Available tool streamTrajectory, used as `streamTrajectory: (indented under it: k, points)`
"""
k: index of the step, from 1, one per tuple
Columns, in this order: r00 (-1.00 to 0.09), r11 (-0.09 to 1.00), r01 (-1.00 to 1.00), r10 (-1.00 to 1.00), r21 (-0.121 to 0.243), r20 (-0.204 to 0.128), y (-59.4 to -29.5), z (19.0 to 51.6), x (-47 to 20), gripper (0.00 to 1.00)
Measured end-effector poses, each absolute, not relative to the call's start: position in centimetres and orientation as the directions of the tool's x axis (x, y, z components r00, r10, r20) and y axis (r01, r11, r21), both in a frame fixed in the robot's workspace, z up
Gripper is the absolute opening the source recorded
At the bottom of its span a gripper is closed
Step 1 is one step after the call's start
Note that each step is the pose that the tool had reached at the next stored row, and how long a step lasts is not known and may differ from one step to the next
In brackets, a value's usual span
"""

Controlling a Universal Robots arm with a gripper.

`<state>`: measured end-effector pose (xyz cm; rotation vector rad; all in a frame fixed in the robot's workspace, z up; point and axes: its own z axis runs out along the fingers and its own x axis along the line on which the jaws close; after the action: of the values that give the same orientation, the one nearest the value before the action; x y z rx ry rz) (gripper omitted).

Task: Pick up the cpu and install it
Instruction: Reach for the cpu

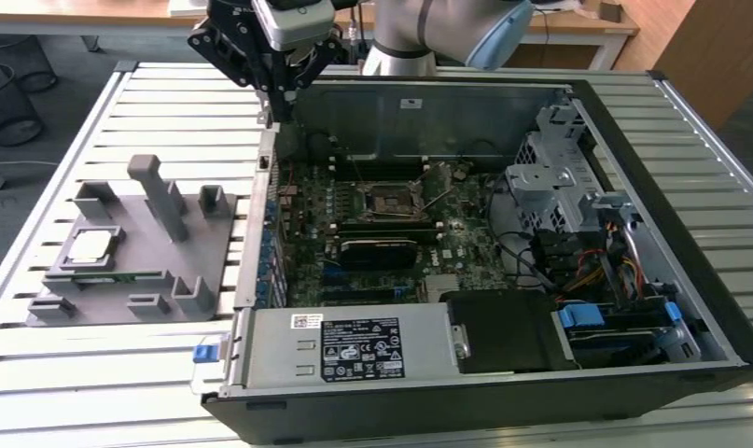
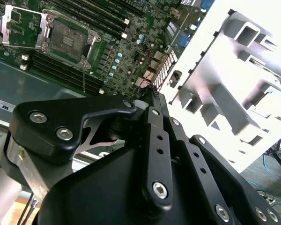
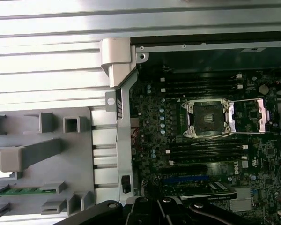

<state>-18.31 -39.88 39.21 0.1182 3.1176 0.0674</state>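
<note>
Exterior view: the cpu point(image 1: 92, 245) is seen on the grey holder point(image 1: 152, 266) beside the computer case point(image 1: 501, 411).
The gripper point(image 1: 278, 93) is held above the case's corner, its jaws closed on nothing.

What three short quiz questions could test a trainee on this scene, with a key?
1. True or false: the claw holds the cpu.
2. The cpu rests on: A) the gray holder, B) the motherboard socket, C) the power supply.
3. Fill in: the motherboard socket's metal cover is ____.
Key: 1 false, the cpu lies apart from the claw; 2 A; 3 open.
</note>
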Motion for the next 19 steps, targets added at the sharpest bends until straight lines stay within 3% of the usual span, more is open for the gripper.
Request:
streamTrajectory:
  k: [19]
  points:
    - [-0.997, 0.996, 0.075, 0.076, 0.044, -0.017, -39.89, 39.16, -19.11, 0.11]
